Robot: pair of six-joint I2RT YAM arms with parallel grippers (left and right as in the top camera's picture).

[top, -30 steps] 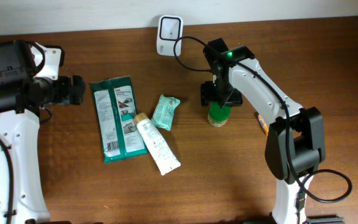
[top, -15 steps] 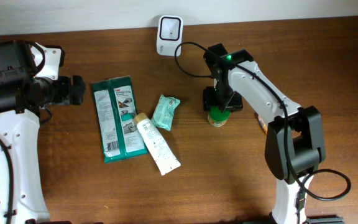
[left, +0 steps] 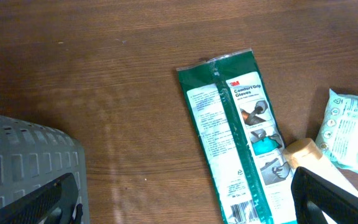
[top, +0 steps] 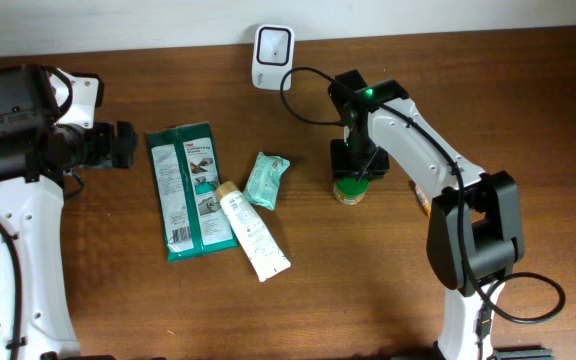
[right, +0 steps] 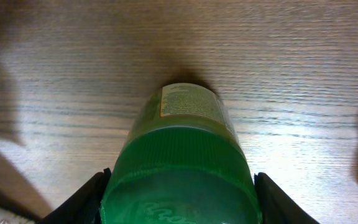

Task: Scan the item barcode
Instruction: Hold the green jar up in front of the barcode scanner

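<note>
A jar with a green ribbed lid (right: 182,143) stands upright on the wooden table, right of centre in the overhead view (top: 351,190). My right gripper (right: 179,199) reaches down over it, its black fingers (right: 86,202) pressed against both sides of the lid. In the overhead view the right gripper (top: 356,163) covers most of the jar. A white barcode scanner (top: 272,46) stands at the table's back edge. Over the table's left side my left gripper (top: 123,145) hangs wide open and holds nothing; in its wrist view it (left: 185,199) sits above bare wood.
A green gloves packet (top: 186,190), a cream tube (top: 252,232) and a pale green wipes pack (top: 266,180) lie left of the jar. An orange item (top: 421,197) lies just right of the jar. A grey basket (left: 23,162) is by the left arm.
The right gripper has come down a little over the jar and its fingers have closed in onto the green lid. The left arm has not moved.
</note>
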